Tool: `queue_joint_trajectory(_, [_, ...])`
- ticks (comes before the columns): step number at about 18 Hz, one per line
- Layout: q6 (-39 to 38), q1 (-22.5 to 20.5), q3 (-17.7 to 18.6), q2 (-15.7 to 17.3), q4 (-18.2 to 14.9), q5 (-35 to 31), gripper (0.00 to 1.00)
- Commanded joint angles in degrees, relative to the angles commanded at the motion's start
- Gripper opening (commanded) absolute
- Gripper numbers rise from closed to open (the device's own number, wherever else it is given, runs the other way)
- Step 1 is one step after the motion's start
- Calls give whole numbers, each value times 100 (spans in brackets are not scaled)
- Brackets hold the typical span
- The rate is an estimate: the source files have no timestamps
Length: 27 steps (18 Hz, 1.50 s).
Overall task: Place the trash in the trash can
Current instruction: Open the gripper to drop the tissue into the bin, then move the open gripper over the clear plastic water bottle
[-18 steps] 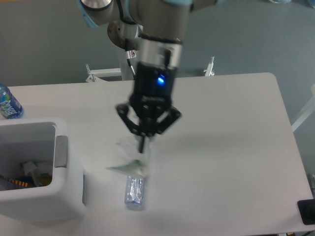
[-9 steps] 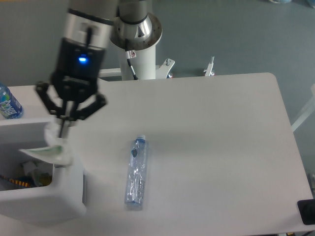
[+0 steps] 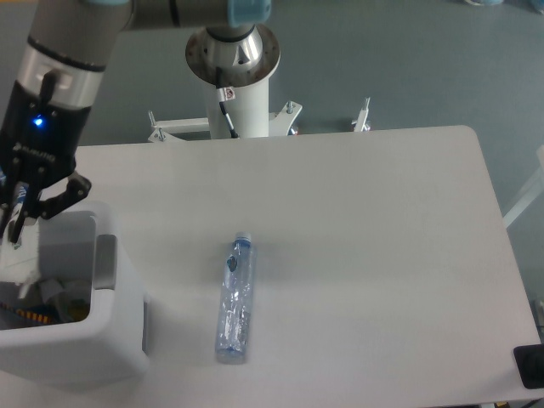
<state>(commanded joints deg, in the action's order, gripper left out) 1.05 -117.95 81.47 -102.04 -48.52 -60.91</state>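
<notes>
The flattened clear plastic bottle [image 3: 235,299] with a bluish label lies on the white table, cap end pointing away, a little right of the trash can. The trash can [image 3: 85,344] is the boxy white bin at the lower left, with a grey panel [image 3: 104,262] on its right side. My gripper [image 3: 14,234] hangs over the bin's open top at the far left, its fingers pressed together. A pale, blurred crumpled white packet [image 3: 19,270] hangs just under the fingertips, inside the bin's mouth. Other scraps [image 3: 51,293] lie at the bin's bottom.
The arm's base column [image 3: 233,59] stands behind the table's far edge. A small black object [image 3: 530,365] sits at the table's lower right corner. The table's right edge runs down near the frame's right side.
The gripper has carried the white packet left from the middle of the table, across the bin's rim, to above the bin's opening. The flattened bottle has stayed in place.
</notes>
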Motion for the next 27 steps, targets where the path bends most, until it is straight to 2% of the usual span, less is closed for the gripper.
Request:
queue_joint_trajectory(5, [-227,-324,9,44,-9,-17,100])
queue_joint_trajectory(8, [-799,-982,-26,53,-9,17,100])
queue_joint_trajectory(10, [-765,-1151,0,53,-26,-44,100])
queue_joint_trajectory(12, [-695,-1291,35,44,-35,-297,100])
queue_joint_trajectory(14, [-607,-1423,44,1,-35,-841,100])
queue_joint_trajectory(16, [-275,-1572,166,-44,-35,-1150,100])
queue_joint_trajectory(21, [1413,-1933,623,-271,-70,-1160,100])
queue_joint_trajectory(27, [2099,-2022,510,-983,-62,-1178,100])
